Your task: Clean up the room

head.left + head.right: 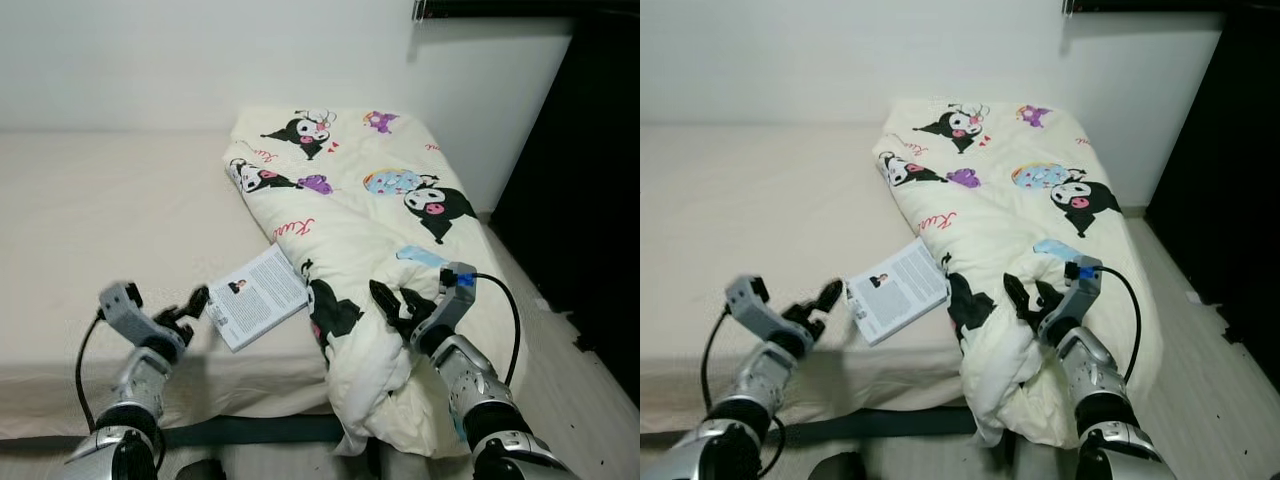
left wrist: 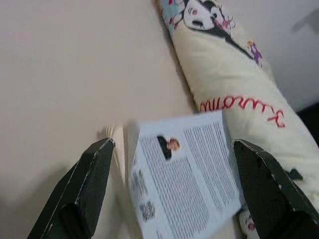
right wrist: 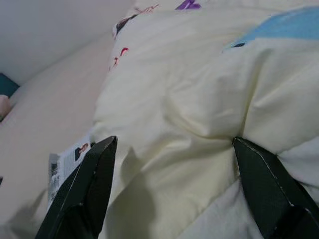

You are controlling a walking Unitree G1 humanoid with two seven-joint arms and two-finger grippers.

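We see bed (image 1: pixel 90 220) with cream cartoon blanket (image 1: pixel 370 200) heaped along its right side, spilling over front edge. Booklet (image 1: pixel 258 295) flat on sheet, touching blanket, long axis diagonal, far end toward blanket. Left wrist view adds small portrait and dense print, unreadable. Red script on blanket, reading "Kuromi". Left gripper (image 1: pixel 190 308) just short of booklet, jaws apart. Right gripper (image 1: pixel 398 303) over blanket fold, jaws apart.

arms silver, ribbed | hands black, two-fingered | black wrist cables
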